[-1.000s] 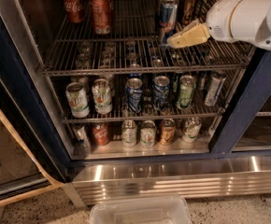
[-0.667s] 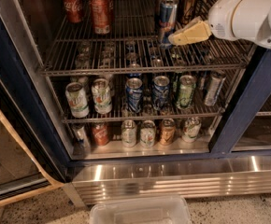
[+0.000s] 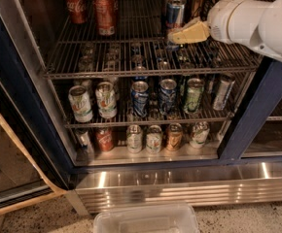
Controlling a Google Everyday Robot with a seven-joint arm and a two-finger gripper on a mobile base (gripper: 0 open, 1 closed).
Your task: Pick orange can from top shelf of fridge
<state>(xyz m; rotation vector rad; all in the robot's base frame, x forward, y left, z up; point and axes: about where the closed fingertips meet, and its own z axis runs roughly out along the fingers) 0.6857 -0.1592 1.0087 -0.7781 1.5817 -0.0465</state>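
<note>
1. The orange can [image 3: 196, 1] stands upright at the back right of the top shelf [image 3: 107, 57], just beside a blue-and-silver can [image 3: 175, 12].
2. The gripper [image 3: 176, 35] hovers over the shelf, in front of both cans and about as high as a second ago. It is apart.
3. The cans have not moved.
4. The fridge [image 3: 250, 115] stands on a speckled floor [image 3: 29, 220], with a clear plastic tub [image 3: 146, 221] before its steel base [image 3: 180, 184].

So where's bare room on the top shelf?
The top shelf is bare along its front and between the red cans and the blue can. Crowded right rear: pincer by the blue can, orange can behind.
</note>
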